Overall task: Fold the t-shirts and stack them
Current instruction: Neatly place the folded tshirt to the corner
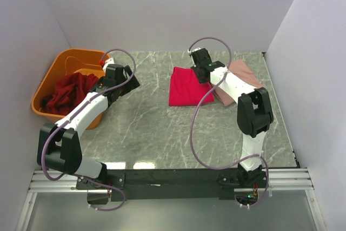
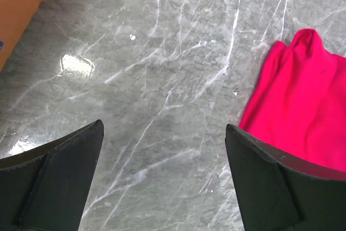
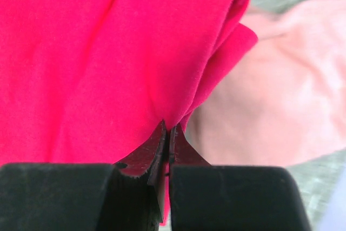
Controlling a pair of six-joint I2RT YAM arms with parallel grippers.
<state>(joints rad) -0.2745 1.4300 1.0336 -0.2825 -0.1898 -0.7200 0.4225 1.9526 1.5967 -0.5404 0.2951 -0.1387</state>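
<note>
1. Pinching now: right gripper (image 3: 167,129) clamped on the folded crimson shirt (image 3: 81,52), at its edge facing the salmon shirt (image 3: 281,96), which lies right against it.
2. Left gripper (image 2: 165,131) jaws wide apart, empty, over bare surface (image 2: 162,52) left of the crimson shirt.
3. Maroon shirts (image 1: 67,90) in the tub (image 1: 57,66), well left of it.
4. Likely step: stacking. Next move: lift crimson shirt onto the salmon one without spilling the fold.

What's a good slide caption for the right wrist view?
Right gripper shut on the crimson shirt, the pale pink shirt beside it.

White arm segments (image 1: 85,111), black joints (image 1: 254,113), looping mauve cables (image 1: 191,133), black base rail (image 1: 173,178)
</note>
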